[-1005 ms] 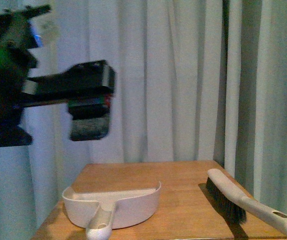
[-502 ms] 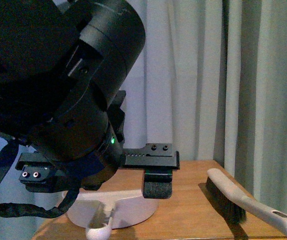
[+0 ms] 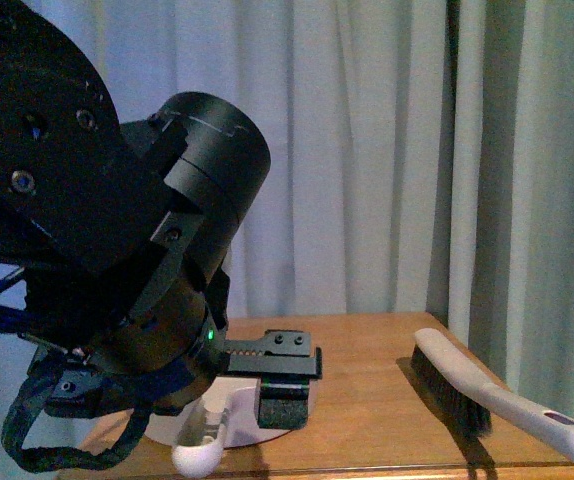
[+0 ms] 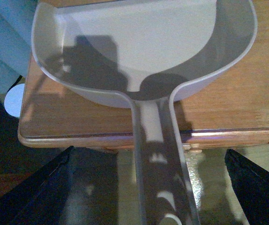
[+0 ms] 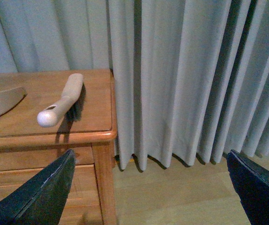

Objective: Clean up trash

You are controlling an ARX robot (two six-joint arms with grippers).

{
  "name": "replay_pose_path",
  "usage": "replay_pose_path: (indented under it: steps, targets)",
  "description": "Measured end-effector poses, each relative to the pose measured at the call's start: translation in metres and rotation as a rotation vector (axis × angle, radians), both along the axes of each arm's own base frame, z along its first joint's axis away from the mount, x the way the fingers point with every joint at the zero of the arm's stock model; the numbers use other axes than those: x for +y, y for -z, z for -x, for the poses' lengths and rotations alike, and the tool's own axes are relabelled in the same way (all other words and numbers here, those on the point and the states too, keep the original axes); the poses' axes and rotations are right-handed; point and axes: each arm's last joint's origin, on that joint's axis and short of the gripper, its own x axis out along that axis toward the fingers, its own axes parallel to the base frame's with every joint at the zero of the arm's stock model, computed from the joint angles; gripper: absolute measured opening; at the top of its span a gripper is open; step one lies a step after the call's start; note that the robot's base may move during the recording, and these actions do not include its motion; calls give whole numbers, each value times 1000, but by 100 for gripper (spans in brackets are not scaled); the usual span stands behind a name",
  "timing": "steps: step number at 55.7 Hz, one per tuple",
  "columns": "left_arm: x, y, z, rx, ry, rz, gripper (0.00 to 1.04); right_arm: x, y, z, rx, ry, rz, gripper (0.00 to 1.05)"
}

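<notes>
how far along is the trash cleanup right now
Nothing looks done: the pale plastic dustpan is empty and no trash shows in any view. In hand: the open left gripper straddles the dustpan handle, not closed on it. Left: the white long-handled brush lies untouched on the wooden table, with the open right gripper away from it.

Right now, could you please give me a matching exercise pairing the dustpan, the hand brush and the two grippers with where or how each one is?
1. dustpan
2. hand brush
3. left gripper
4. right gripper

A. open, out beside the table, holding nothing
B. handle juts past the table's near edge
C. open, fingers either side of the dustpan handle
D. lies on the table's right side, near the curtain

Pairs: 1-B, 2-D, 3-C, 4-A.
</notes>
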Motion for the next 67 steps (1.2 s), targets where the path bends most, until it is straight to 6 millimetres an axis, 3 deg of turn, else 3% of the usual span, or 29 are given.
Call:
replay_pose_path:
  steps: [33, 56, 67]
  targets:
    - [-4, 23, -7, 23, 20, -40, 97, 0, 0, 0, 0, 0, 0, 97]
    - [-4, 24, -7, 24, 31, -43, 32, 0, 0, 0, 0, 0, 0, 97]
    - [-4, 24, -7, 11, 39, -40, 29, 0, 0, 0, 0, 0, 0, 97]
